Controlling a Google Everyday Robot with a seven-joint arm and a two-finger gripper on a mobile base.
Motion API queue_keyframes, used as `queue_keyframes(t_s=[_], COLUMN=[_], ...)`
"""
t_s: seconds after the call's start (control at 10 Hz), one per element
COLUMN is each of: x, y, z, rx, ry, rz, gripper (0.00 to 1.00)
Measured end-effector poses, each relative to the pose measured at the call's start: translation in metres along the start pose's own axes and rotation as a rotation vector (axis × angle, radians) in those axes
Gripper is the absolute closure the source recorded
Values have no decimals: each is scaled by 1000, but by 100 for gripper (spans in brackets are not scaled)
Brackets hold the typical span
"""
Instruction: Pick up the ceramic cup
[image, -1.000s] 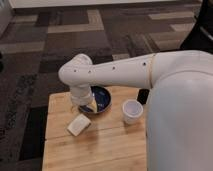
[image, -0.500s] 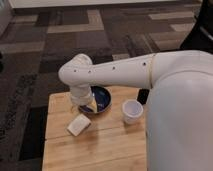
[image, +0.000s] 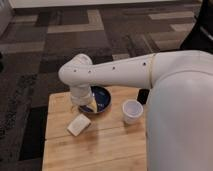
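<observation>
The ceramic cup (image: 132, 111) is a small plain white cup without a handle. It stands upright on the wooden table (image: 100, 147), right of a dark-blue bowl (image: 103, 99). My white arm reaches in from the right, bends at an elbow and points down. My gripper (image: 84, 102) is at the arm's lower end, over the left rim of the blue bowl, about a hand's width left of the cup. It holds nothing that I can see. Something yellow (image: 90, 108) shows at the bowl's left edge under the gripper.
A pale rectangular block (image: 78, 125) lies on the table in front of the bowl. A dark object (image: 143, 96) sits behind the cup at the table's right side. My white body fills the right side. Patterned dark carpet surrounds the table.
</observation>
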Motion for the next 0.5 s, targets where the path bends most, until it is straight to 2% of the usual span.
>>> queue_keyframes(t_s=[0.3, 0.4, 0.5], x=[0, 0, -3], y=[-1, -8, -19], z=[0, -1, -2], rx=[-1, -2, -22], ry=[-1, -3, -12], rz=[2, 16, 41], gripper=[35, 35, 35])
